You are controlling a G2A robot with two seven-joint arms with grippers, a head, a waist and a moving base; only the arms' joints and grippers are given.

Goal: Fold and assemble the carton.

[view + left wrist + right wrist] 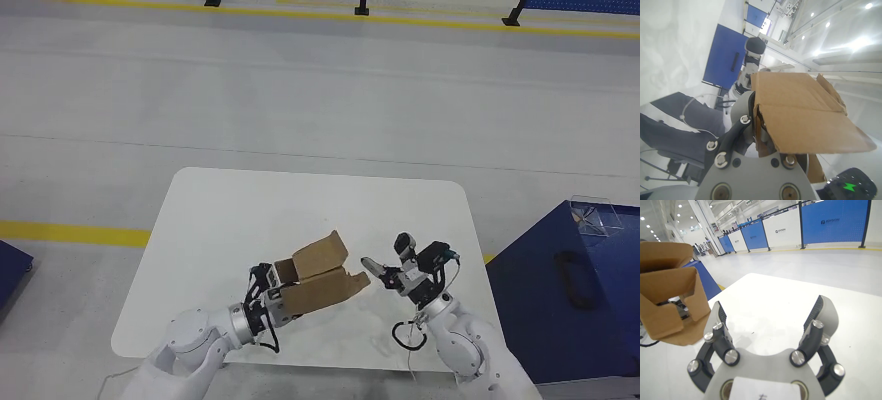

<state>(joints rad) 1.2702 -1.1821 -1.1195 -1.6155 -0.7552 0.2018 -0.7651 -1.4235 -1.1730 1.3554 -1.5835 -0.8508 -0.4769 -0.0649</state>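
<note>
Carton: We see the brown cardboard carton [315,278] in the lower middle of the top view, held up over the table. It is partly opened into a tube, and its end flaps stand loose and unfolded.
Carton up close: In the left wrist view we see the carton [800,113] as a broad creased panel with a torn-looking edge. In the right wrist view the carton [668,298] shows its open end, with two flaps bent inward.
Left gripper: We find the left gripper [268,292] at the carton's lower-left end in the top view. Its jaws are clamped on a carton wall. In its own view the left gripper [755,121] has one finger outside the wall and the other inside.
Right gripper: The right gripper [388,255] sits right of the carton in the top view, just beside its open end. In its own view the right gripper [770,306] has its jaws wide apart with nothing between them. One finger lies close to a carton flap; we cannot tell if they touch.
Table: The white table [300,200] with rounded corners fills the middle of the top view.
Surroundings: A blue cabinet [560,290] stands at the top view's right edge. Blue and white barriers [829,224] line the hall floor.
</note>
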